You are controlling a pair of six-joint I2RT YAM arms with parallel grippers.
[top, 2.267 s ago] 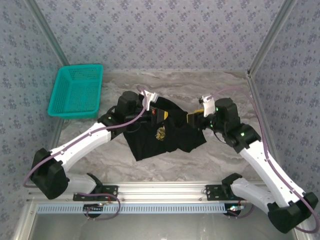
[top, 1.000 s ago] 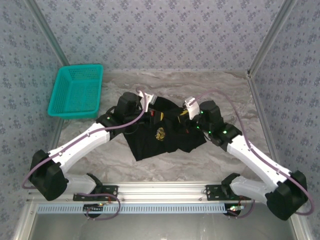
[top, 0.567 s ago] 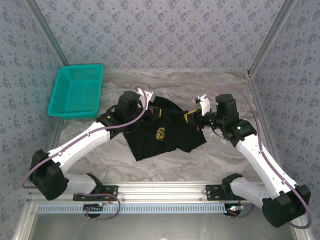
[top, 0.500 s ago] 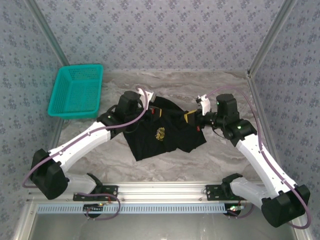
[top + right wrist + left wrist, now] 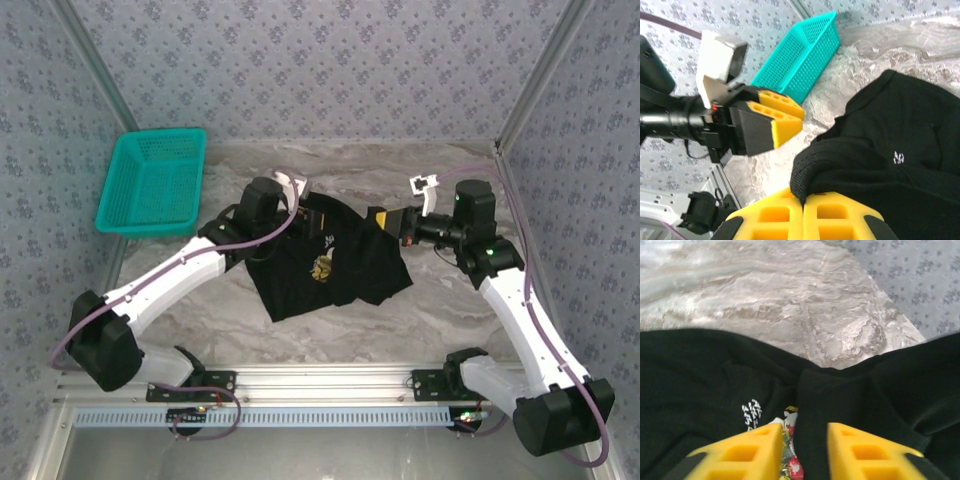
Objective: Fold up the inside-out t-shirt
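The black inside-out t-shirt [image 5: 335, 270] lies crumpled on the marble table between both arms, a small yellowish print patch showing on top. My right gripper [image 5: 383, 220] is at its right upper edge. In the right wrist view that gripper [image 5: 804, 210] is shut on a ribbed black edge of the t-shirt [image 5: 900, 130]. My left gripper [image 5: 308, 212] hovers over the shirt's upper left part. In the left wrist view it [image 5: 805, 452] is open, with black cloth [image 5: 865, 390], floral print and white text under the gap. The left gripper [image 5: 797, 116] hangs apart from the held edge.
A teal plastic basket [image 5: 152, 182] stands at the back left of the table [image 5: 440, 300], also seen as the teal basket [image 5: 800, 55] behind the left gripper. Patterned walls close in the back and sides. A metal rail runs along the near edge.
My right gripper reached into the shirt, then drew back to the right with a cloth edge in it. The left gripper shifted slightly toward the back.
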